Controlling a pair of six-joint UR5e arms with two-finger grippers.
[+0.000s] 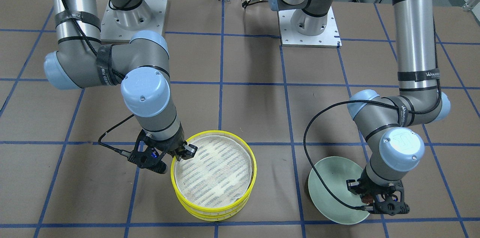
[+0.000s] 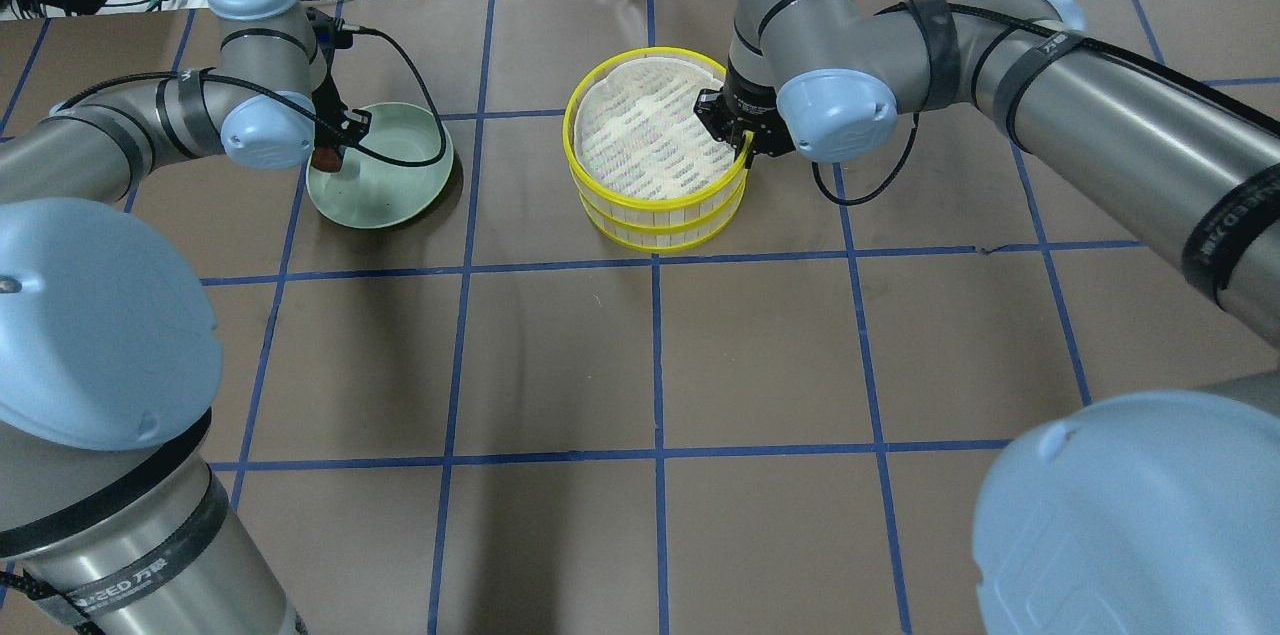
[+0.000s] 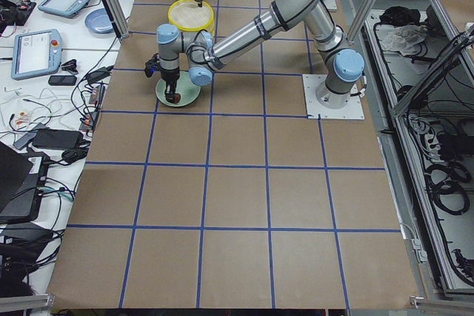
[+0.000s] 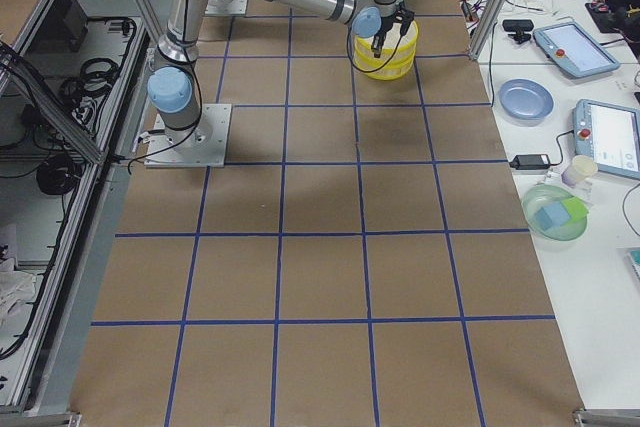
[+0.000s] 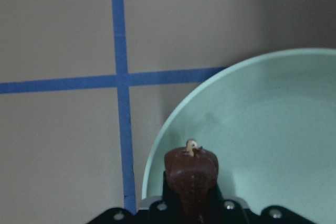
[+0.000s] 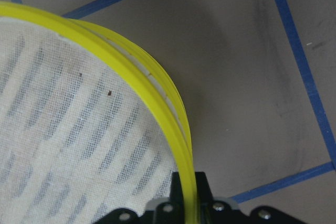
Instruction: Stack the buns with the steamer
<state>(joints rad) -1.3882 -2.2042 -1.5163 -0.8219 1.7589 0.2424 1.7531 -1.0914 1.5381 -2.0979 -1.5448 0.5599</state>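
Right now the left gripper (image 5: 191,199) is pinching the dark bun (image 5: 191,167) between its jaws, holding it just over the edge of the green plate (image 5: 273,124), probably so it can travel to the steamer. The bun's long axis is running along the fingers, its pale-flecked tip pointing away from the wrist and down toward the plate. The right gripper (image 6: 188,191) is clamping the steamer (image 6: 126,59) by its yellow rim, seemingly steadying or raising the top tier. The pale bun is showing in no view.

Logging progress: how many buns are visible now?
1: the brown bun, gripped by the left pincer over the green plate. Another may be hidden inside the steamer.
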